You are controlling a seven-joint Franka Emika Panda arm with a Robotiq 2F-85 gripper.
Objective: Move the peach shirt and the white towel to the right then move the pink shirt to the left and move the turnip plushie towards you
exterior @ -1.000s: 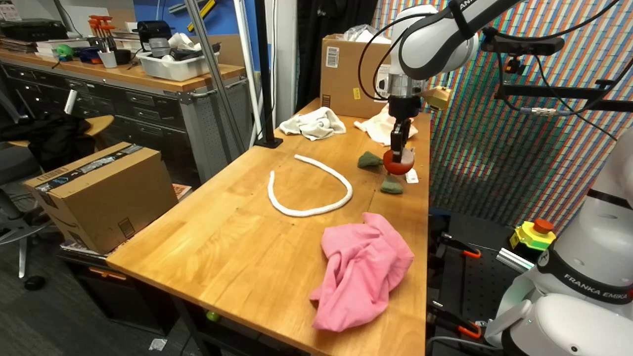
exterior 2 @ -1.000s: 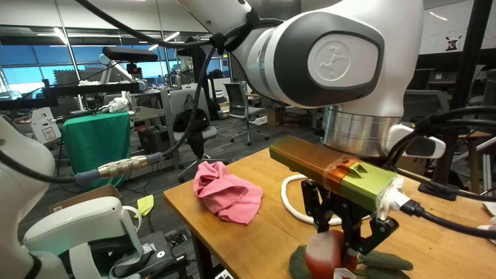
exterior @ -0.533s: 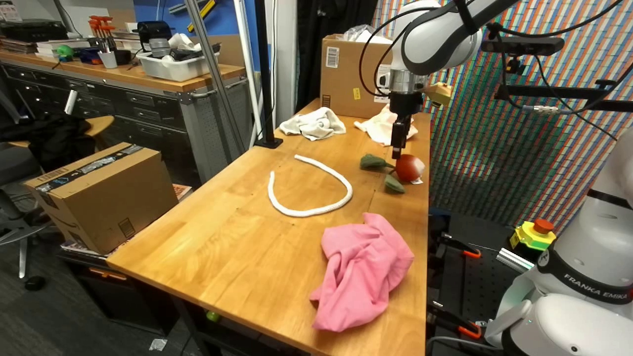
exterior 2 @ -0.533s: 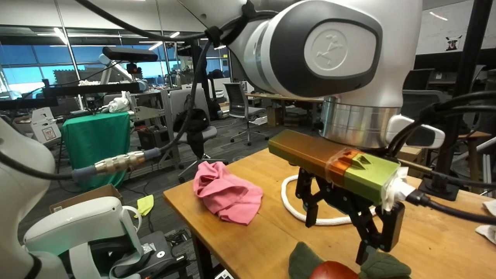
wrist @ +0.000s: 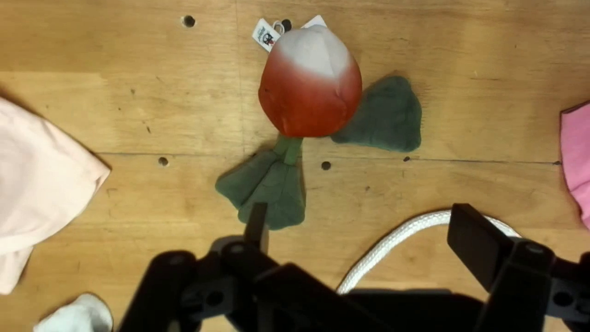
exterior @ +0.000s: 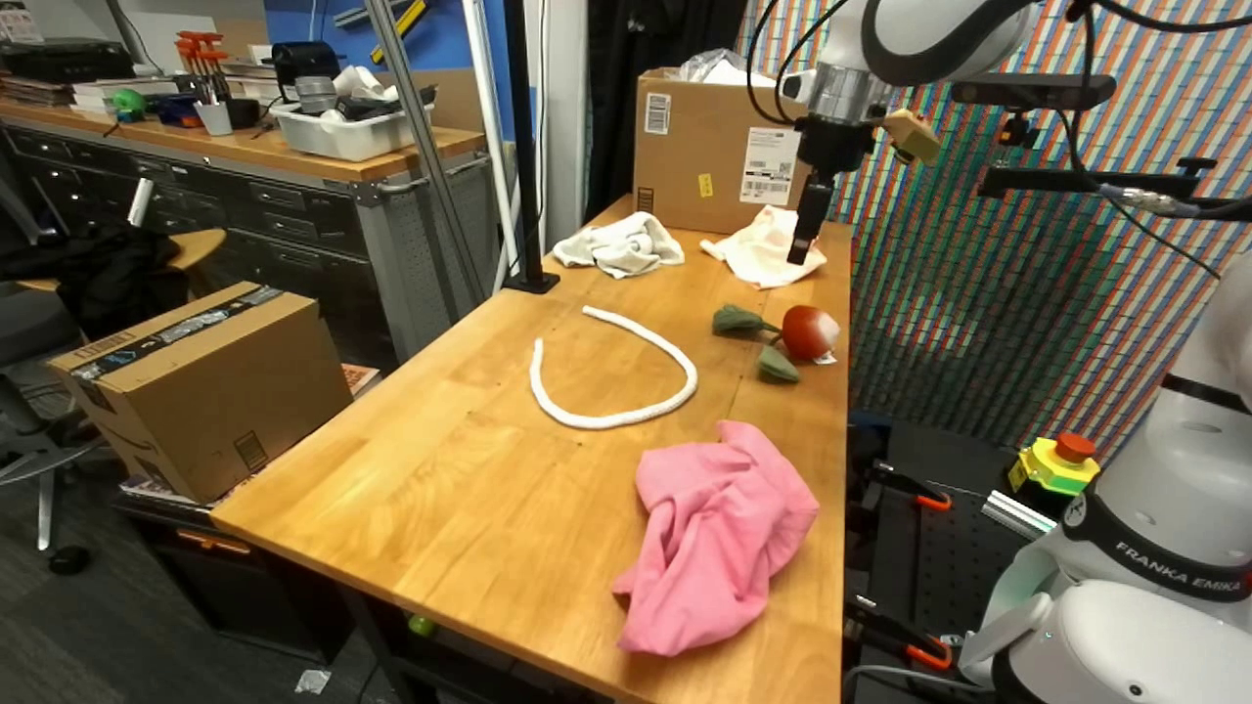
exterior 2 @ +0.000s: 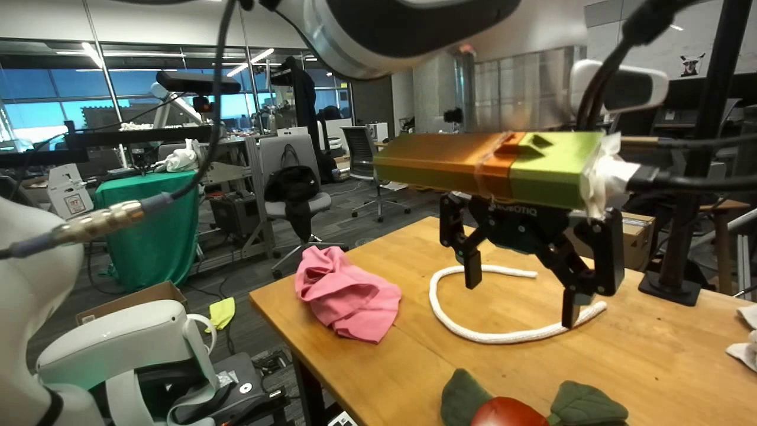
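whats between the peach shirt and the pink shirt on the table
The turnip plushie lies between the peach shirt and the pink shirt in the wrist view, with part of the white rope lower in that picture.

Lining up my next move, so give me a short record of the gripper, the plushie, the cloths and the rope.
Gripper: open, holding nothing, raised above the table
Peach shirt: crumpled, by the cardboard box
White towel: bunched up beside the peach shirt, not touching it
Pink shirt: crumpled, at the opposite end of the table from the box
Turnip plushie: lying near the robot-side table edge, between peach and pink shirts
Rope: open curve mid-table, touching no cloth
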